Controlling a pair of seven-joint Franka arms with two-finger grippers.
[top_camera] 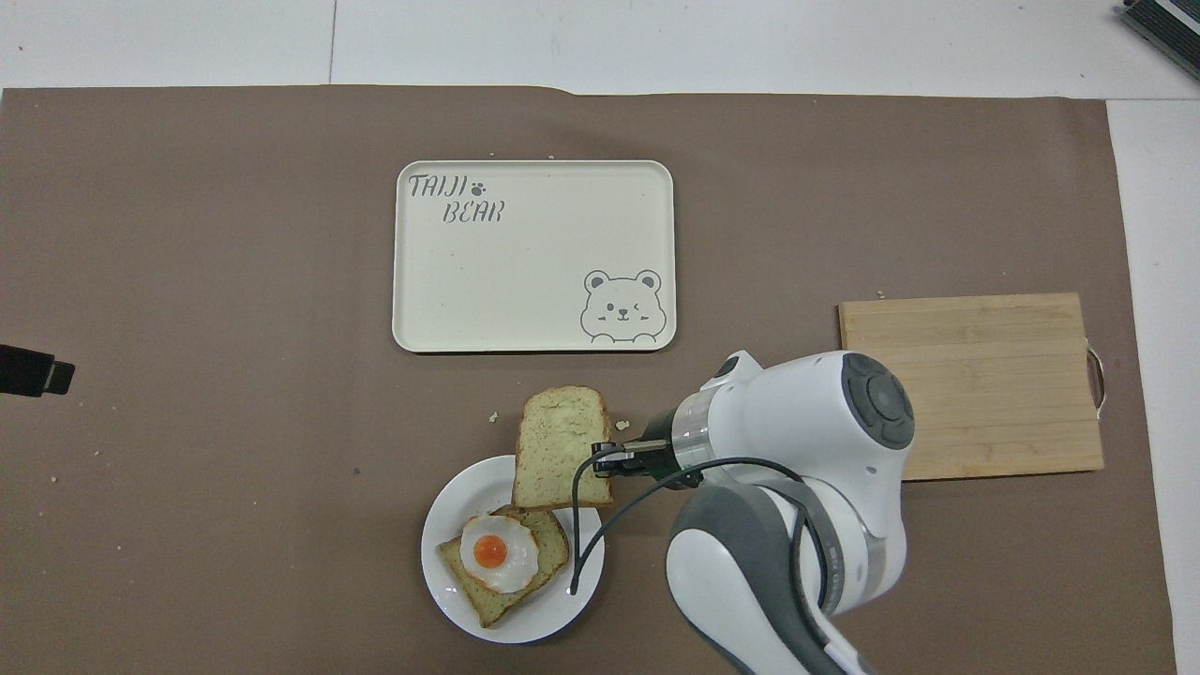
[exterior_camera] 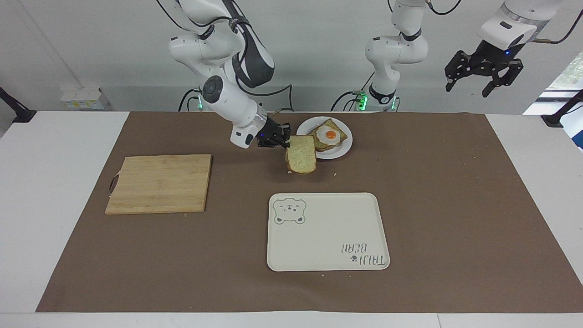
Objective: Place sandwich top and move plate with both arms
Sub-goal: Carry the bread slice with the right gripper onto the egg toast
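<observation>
The sandwich top (exterior_camera: pixel 301 154) (top_camera: pixel 560 441) is a pale bread slice with a brown crust. My right gripper (exterior_camera: pixel 278 136) (top_camera: pixel 605 461) is shut on one edge of it and holds it in the air over the rim of the small white plate (exterior_camera: pixel 339 154) (top_camera: pixel 448 506). The plate carries a darker toast slice with a fried egg (exterior_camera: pixel 328 135) (top_camera: pixel 497 553). My left gripper (exterior_camera: pixel 483 73) waits raised and open, above the left arm's end of the table; its tip shows in the overhead view (top_camera: pixel 33 370).
A cream bear tray (exterior_camera: pixel 328 232) (top_camera: pixel 534 272) lies farther from the robots than the plate. A bare wooden cutting board (exterior_camera: pixel 159 182) (top_camera: pixel 984 375) lies toward the right arm's end. Crumbs dot the brown mat.
</observation>
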